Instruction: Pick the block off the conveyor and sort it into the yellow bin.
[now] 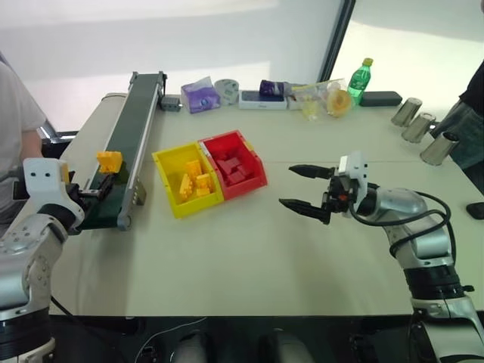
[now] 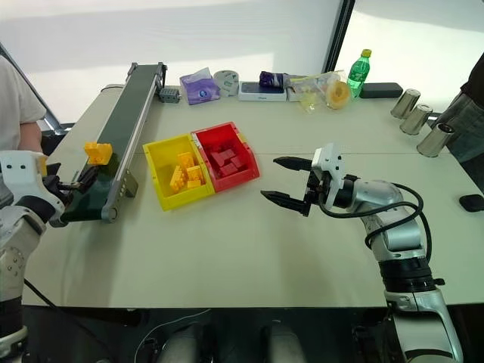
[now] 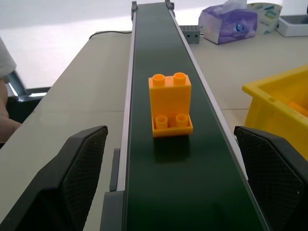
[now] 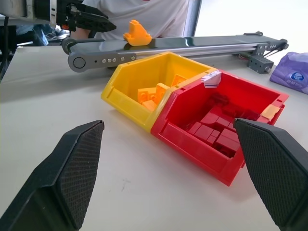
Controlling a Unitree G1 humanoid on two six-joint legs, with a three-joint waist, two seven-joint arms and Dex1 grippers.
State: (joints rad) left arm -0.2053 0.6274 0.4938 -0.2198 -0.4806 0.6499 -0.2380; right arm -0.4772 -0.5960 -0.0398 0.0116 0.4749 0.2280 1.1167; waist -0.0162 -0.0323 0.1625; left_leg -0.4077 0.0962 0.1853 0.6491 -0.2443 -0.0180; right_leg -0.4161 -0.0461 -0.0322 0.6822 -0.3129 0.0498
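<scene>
The block stands upright on the conveyor, near the belt's near end, along the table's left edge; nothing touches it. Left gripper sits at that near end of the belt, jaws spread wide, the block ahead of its fingers and not between them. Yellow bin rests just beside the conveyor toward the table's middle, holding several yellow-orange bricks, and touches the red bin, which holds dark red bricks. Right gripper hangs over bare tabletop beside the red bin, jaws wide, holding nothing.
</scene>
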